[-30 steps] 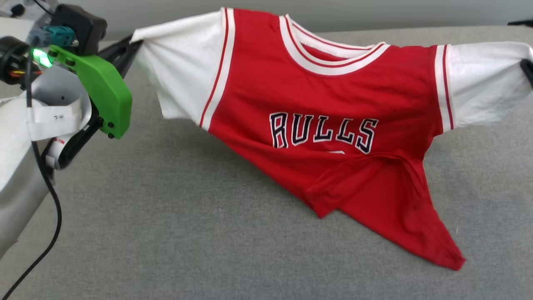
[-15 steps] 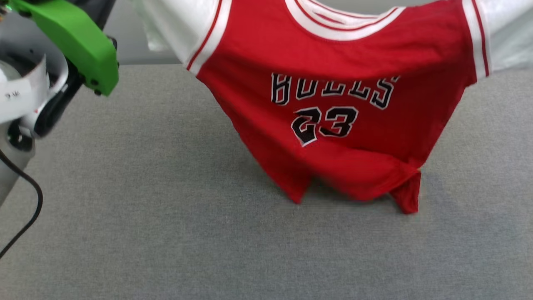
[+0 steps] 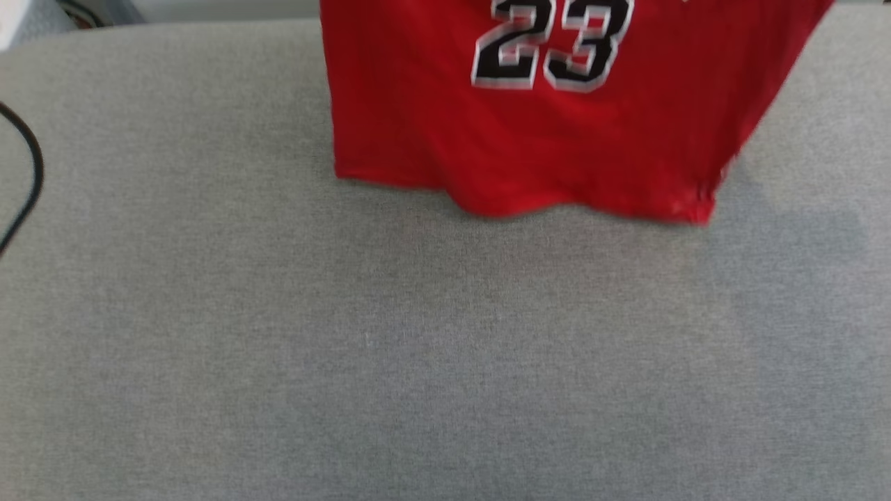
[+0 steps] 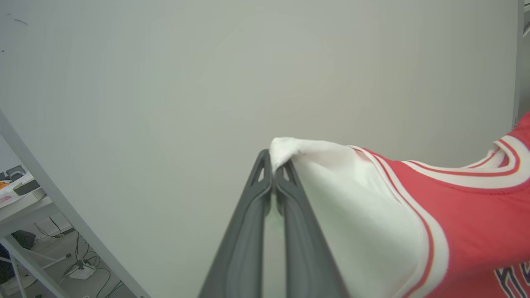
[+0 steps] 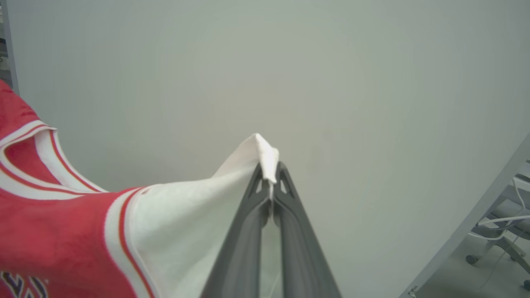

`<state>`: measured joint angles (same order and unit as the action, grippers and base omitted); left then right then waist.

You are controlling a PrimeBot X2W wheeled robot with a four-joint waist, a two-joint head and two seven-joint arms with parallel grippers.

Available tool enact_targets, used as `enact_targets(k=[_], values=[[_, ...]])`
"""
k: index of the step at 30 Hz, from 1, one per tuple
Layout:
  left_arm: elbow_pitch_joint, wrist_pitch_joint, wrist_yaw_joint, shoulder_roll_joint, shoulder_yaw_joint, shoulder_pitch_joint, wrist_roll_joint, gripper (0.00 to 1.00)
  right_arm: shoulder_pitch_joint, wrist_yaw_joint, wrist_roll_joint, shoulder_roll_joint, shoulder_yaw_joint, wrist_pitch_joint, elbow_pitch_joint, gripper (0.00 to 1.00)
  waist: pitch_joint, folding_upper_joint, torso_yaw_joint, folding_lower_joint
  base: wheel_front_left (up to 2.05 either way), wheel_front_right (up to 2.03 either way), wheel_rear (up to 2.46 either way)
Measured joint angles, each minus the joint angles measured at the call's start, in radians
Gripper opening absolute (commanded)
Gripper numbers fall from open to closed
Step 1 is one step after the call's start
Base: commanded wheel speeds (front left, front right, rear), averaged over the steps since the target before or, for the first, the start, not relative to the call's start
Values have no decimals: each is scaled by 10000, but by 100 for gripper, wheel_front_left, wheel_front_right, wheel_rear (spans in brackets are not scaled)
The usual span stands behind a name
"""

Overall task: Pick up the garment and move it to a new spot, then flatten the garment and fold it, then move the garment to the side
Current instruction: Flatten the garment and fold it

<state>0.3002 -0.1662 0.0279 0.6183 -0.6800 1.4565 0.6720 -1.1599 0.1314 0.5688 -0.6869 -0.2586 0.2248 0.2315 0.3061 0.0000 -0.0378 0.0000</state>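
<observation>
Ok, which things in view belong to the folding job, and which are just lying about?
Job: garment; left gripper and right gripper, jaws shut on its sleeves; grey table.
Lying about: black cable; floor wiring; wheeled chair.

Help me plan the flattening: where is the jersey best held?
By the white sleeve tips, each from its outer side, as the left end effector and right end effector pinch them now. The jersey hangs spread and front-facing, hem roughly level, so it should lay flat.
</observation>
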Motion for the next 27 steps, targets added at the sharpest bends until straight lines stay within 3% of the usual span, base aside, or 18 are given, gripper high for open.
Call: enact_targets(k=[9, 15, 27], values=[[2489, 1218, 449, -861, 73, 2776, -786, 0, -3790, 0, -558, 516, -888, -640, 2445, 0, 1286, 0, 3, 2, 0, 0, 0], [3749, 1829, 665, -1087, 69, 3881, -874, 0, -5434, 0, -702, 849, -1549, -1267, 3829, 0, 1836, 0, 42, 2, 0, 0, 0], [5200, 3007, 966, -1348, -368, 3127, -560, 0, -5248, 0, 272, 1310, -3196, -2615, 5402, 0, 2324, 0, -8, 2, 0, 0, 0]])
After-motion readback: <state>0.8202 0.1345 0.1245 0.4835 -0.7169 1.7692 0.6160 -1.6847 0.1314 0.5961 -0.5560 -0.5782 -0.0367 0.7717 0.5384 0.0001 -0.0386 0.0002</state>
